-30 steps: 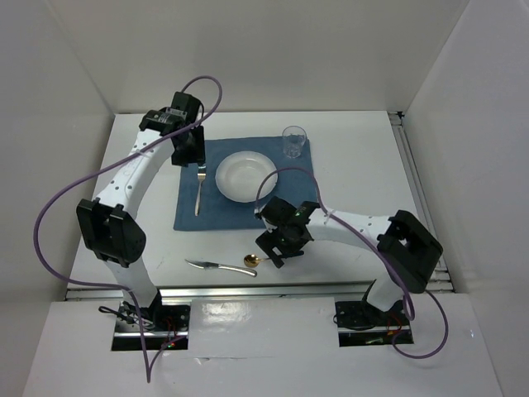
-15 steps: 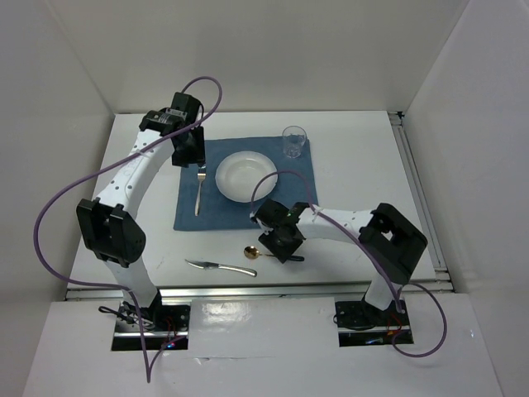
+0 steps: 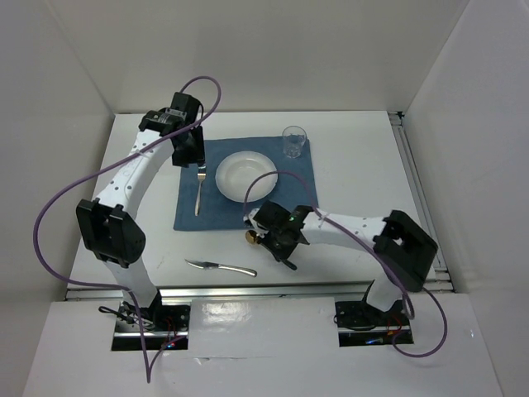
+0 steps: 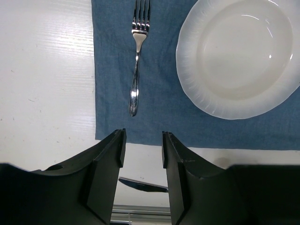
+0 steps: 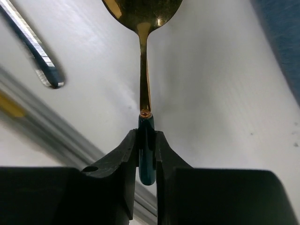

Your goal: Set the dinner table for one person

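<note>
Dinner table (image 3: 355, 157) lies just beneath the right hand (image 5: 146, 135), clamped on the gold spoon (image 5: 143, 18).

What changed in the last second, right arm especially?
Right fingers closed on the spoon handle and carried the spoon toward the placemat. Left fingers, fork, plate, glass, knife unchanged.

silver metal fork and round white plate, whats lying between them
Only bare blue cloth placemat separates the silver metal fork from the round white plate; the left wrist view shows it.
</note>
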`<move>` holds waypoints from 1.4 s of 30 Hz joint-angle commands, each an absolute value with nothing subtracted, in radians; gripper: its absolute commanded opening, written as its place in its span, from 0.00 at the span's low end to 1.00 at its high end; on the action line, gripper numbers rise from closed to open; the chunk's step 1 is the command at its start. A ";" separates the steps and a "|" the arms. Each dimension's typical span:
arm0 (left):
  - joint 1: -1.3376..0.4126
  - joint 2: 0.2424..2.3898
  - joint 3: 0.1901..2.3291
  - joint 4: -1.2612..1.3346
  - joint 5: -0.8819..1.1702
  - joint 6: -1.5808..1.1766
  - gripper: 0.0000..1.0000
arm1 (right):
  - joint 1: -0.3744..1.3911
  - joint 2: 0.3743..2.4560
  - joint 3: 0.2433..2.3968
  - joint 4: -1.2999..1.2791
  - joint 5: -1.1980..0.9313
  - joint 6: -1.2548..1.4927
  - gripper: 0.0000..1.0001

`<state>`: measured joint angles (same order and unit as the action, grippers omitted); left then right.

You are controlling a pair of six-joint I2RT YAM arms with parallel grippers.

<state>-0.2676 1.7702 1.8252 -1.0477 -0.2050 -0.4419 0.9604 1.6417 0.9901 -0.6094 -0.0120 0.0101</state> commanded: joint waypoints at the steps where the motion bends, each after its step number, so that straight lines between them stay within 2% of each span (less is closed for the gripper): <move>1: -0.272 1.717 1.832 -1.051 -0.225 -0.466 0.53 | 0.948 1.424 1.010 -0.566 0.009 0.052 0.00; 4: -0.272 1.694 1.832 -1.051 -0.225 -0.475 0.53 | 0.849 1.260 0.939 -0.476 0.014 0.159 0.00; 6: -0.272 1.683 1.822 -1.051 -0.225 -0.486 0.54 | 0.790 1.246 0.948 -0.476 0.063 0.284 0.00; 10: -0.272 1.674 1.813 -1.042 -0.201 -0.520 0.54 | 0.657 1.360 1.070 -0.514 0.115 0.470 0.00; 13: -0.272 1.661 1.775 -1.042 -0.192 -0.543 0.56 | 0.624 1.493 1.118 -0.460 0.147 0.494 0.00; 17: -0.272 1.611 1.704 -1.017 -0.201 -0.552 0.56 | 0.520 1.691 1.297 -0.520 0.138 0.538 0.00; 29: -0.262 1.568 1.712 -1.048 -0.201 -0.518 0.56 | 0.425 1.949 1.454 -0.474 0.058 0.508 0.00; 35: -0.262 1.557 1.681 -1.048 -0.212 -0.509 0.56 | 0.425 1.991 1.466 -0.474 0.028 0.474 0.00; 37: -0.262 1.557 1.681 -1.048 -0.212 -0.509 0.56 | 0.425 2.000 1.466 -0.474 0.028 0.465 0.05; 40: -0.262 1.557 1.681 -1.048 -0.193 -0.509 0.56 | 0.448 1.988 1.466 -0.474 0.046 0.456 0.19; 42: -0.262 1.557 1.690 -1.048 -0.193 -0.509 0.56 | 0.457 1.973 1.457 -0.474 0.069 0.436 0.35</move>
<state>-0.2661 1.5871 1.6817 -1.0477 -0.2028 -0.5240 0.4332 2.0056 1.4250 -0.4923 0.0441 0.4698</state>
